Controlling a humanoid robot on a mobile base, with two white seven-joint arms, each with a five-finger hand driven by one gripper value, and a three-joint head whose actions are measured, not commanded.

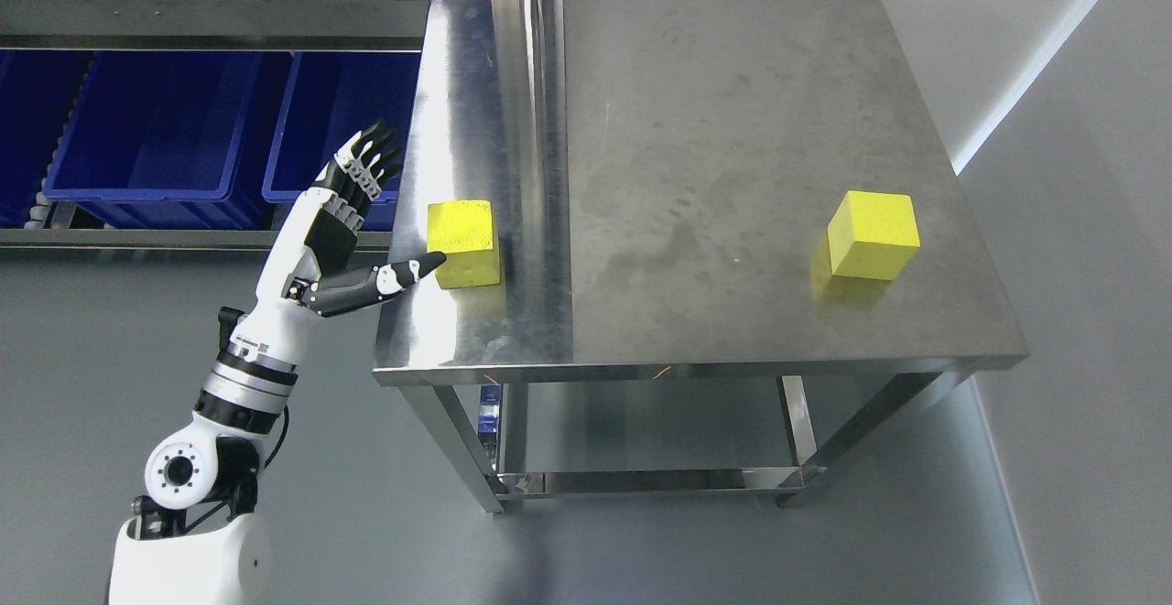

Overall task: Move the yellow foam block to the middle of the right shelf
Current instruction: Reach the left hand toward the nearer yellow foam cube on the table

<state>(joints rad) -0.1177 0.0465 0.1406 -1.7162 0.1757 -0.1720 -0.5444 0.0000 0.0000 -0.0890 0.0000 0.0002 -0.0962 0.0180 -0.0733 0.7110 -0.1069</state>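
- Yellow foam block (464, 243) sits near the left edge of a steel table (732, 129), close to the front left corner, resting flat on the polished strip of the top.
- The left hand (352, 221) is raised beside the table's left edge, fingers (374, 158) spread and pointing up, thumb (407, 273) stretched toward the block with its tip at the block's lower left corner; whether it touches cannot be told. It holds nothing.
- A second yellow block (873, 233) stands near the table's right edge, well apart from the first, with bare tabletop between them.
- Blue bins (165, 129) fill a shelf rack (211, 24) behind the hand, just left of the table.
- Open grey floor (385, 532) lies before the table; a white wall (1090, 248) runs close along its right side.
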